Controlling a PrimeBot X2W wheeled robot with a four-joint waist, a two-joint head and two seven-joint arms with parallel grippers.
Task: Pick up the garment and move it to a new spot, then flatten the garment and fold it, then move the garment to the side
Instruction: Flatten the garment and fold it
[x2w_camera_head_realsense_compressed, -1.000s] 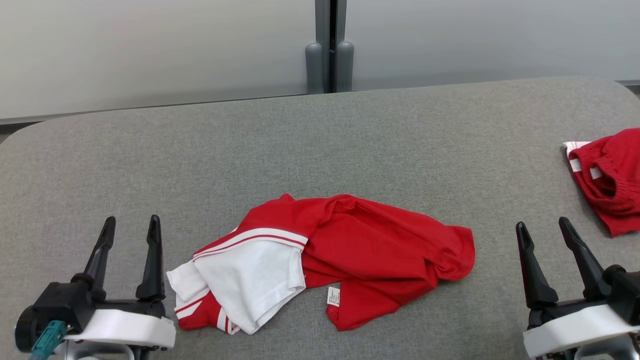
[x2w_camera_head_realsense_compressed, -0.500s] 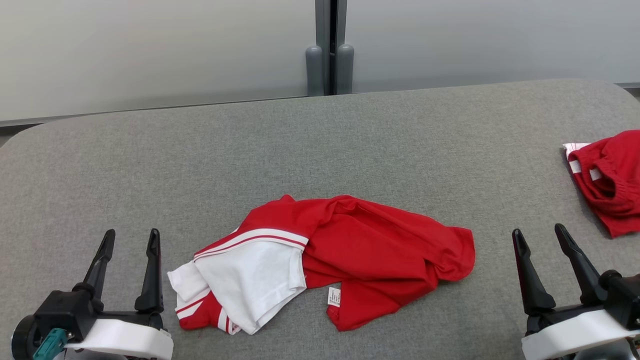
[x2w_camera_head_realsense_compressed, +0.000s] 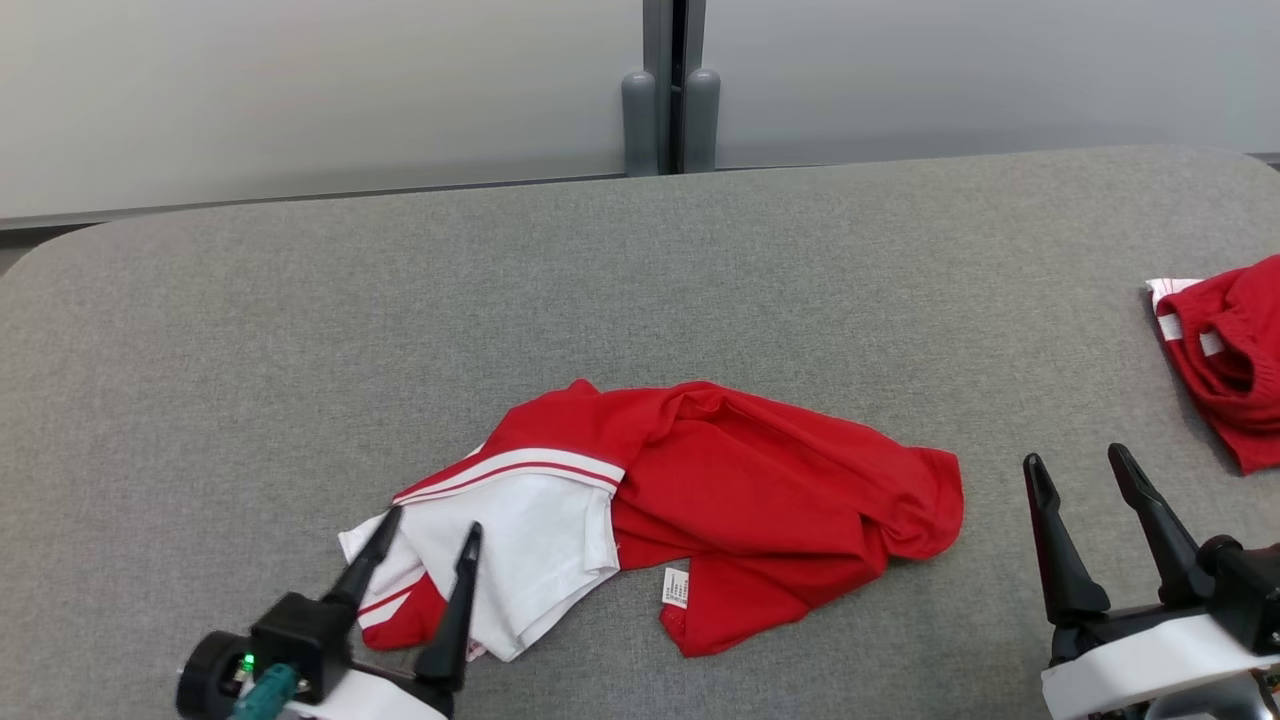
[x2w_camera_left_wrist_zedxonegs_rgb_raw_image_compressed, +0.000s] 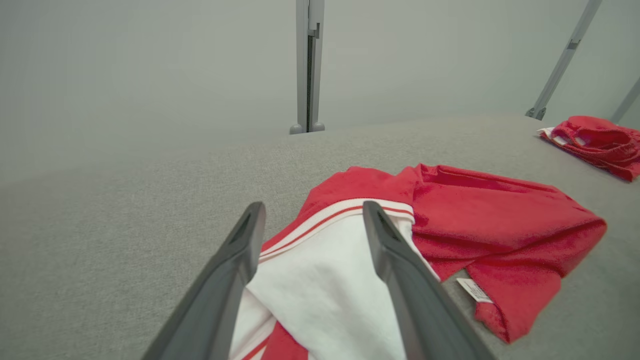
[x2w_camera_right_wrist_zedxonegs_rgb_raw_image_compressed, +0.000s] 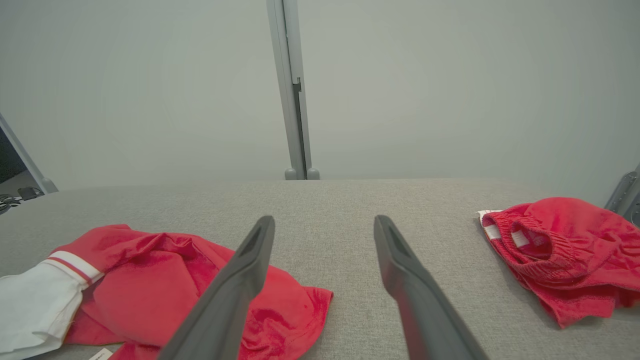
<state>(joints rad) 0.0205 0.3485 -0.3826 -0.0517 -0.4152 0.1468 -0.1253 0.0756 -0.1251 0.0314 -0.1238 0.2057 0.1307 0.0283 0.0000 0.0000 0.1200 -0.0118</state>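
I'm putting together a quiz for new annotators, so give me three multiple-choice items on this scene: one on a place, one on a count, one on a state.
1. Where is the left gripper?
A) at the shirt's white end
B) by the far post
C) off the table

2. How many garments lie on the table?
A) one
B) two
C) three

3. The right gripper is:
A) shut on the shirt
B) open, holding nothing
C) shut, holding nothing

Answers:
1 A: the left wrist view shows white cloth between its jaws.
2 B: the shirt, plus a red garment at the table's right end.
3 B: its jaws stand apart over bare table.
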